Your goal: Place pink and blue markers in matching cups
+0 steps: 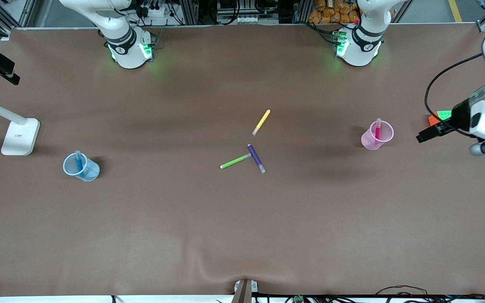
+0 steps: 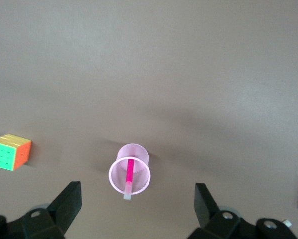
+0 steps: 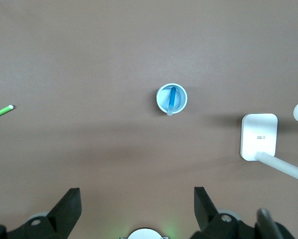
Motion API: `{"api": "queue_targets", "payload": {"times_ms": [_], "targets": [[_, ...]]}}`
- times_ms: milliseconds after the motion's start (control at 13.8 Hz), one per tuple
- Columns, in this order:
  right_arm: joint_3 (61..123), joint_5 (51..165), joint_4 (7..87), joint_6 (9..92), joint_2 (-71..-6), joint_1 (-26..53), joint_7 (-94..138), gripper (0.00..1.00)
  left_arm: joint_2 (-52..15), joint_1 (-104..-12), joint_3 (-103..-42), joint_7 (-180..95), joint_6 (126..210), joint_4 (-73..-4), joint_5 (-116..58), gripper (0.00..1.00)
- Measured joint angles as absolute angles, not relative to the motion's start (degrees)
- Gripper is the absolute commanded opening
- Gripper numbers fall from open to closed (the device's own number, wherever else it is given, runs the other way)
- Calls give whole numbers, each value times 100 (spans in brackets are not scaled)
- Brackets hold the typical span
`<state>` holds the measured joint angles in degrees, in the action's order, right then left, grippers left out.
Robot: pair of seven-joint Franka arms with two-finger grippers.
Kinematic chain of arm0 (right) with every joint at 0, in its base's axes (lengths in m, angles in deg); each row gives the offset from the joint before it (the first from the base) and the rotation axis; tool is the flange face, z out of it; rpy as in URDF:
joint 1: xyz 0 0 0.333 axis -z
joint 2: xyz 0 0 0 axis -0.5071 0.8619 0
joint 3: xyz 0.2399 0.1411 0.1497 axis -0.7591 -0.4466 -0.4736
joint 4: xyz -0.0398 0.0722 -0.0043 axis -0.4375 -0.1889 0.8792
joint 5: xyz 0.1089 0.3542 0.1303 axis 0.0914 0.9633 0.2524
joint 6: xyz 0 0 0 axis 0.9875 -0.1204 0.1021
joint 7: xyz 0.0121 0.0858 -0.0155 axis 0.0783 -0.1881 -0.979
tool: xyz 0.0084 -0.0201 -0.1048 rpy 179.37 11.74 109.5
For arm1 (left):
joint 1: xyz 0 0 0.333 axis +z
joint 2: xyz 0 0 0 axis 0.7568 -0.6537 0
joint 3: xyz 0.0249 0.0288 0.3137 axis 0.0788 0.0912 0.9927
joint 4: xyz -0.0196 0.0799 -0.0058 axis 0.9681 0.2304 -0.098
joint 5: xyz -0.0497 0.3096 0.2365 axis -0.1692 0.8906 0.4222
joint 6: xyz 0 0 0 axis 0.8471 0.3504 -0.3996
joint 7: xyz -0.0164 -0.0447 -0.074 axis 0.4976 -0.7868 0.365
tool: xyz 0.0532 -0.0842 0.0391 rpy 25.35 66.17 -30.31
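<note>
Pink marker (image 1: 377,130) stood in the pink cup (image 1: 383,139) toward the left arm's end of the surface (image 1: 242,219), blue marker (image 1: 79,161) in the blue cup (image 1: 91,170) toward the right arm's end, left tool (image 2: 137,206) raised over the pink cup with fingers apart, right tool (image 3: 137,206) high over bare surface near the blue cup, fingers likewise apart.

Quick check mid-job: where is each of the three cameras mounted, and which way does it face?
Front view: high across the table, facing both arm bases; the left end effector shows at the edge.
Left wrist view: looks down past its open fingers at the pink cup holding the pink marker.
Right wrist view: looks down past open fingers at the blue cup with the blue marker.
Shared: front view shows both cups.
</note>
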<state>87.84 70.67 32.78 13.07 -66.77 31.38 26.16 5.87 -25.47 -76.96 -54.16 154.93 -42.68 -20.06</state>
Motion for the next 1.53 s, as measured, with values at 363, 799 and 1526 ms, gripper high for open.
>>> {"api": "queue_targets", "payload": {"times_ms": [363,799,1526], "targets": [[8792,7271,3277,1239,-6677,3215,2675,100,591,-2509,-7662,-5109,14878,-3722,-2002,100],[8792,7303,3276,1212,-6677,3248,2686,100,616,-2519,-7702,-5104,14170,-3012,-2002,100],[8796,7311,3276,1135,-6677,3258,2686,100,786,-2604,-7604,-4507,13961,-2860,-1973,100]]}}
